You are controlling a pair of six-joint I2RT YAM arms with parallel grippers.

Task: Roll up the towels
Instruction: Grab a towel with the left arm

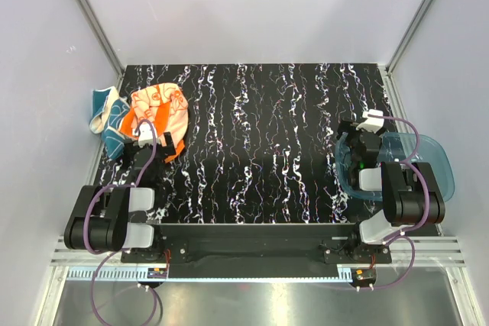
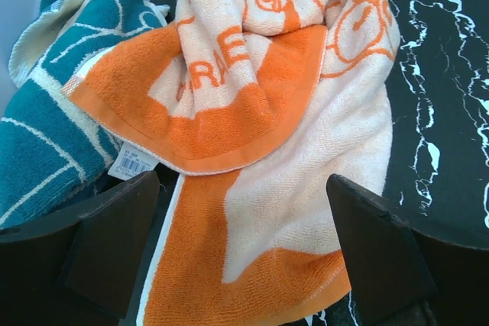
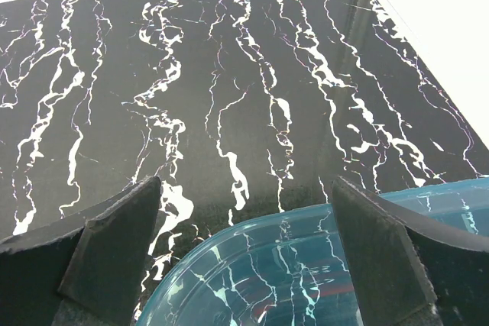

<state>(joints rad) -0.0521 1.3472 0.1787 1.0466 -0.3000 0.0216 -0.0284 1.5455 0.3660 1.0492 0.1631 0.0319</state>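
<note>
The orange and peach towel point(image 1: 159, 111) lies crumpled at the far left of the black marbled table; in the left wrist view point(image 2: 267, 135) it fills the middle. The teal towel point(image 1: 111, 121) with white swirls lies bunched to its left at the table's edge, and shows in the left wrist view point(image 2: 46, 127) too. My left gripper point(image 1: 145, 137) is open just over the near edge of the orange towel, fingers point(image 2: 114, 242) on either side of it point(image 2: 241, 253). My right gripper point(image 1: 361, 137) is open and empty over the tray's rim point(image 3: 244, 265).
A translucent blue plastic tray point(image 1: 428, 162) sits at the right edge of the table, its rim point(image 3: 267, 238) under my right gripper. White walls with metal corner posts point(image 1: 92, 17) enclose the table. A white label tag point(image 2: 131, 164) hangs from the orange towel.
</note>
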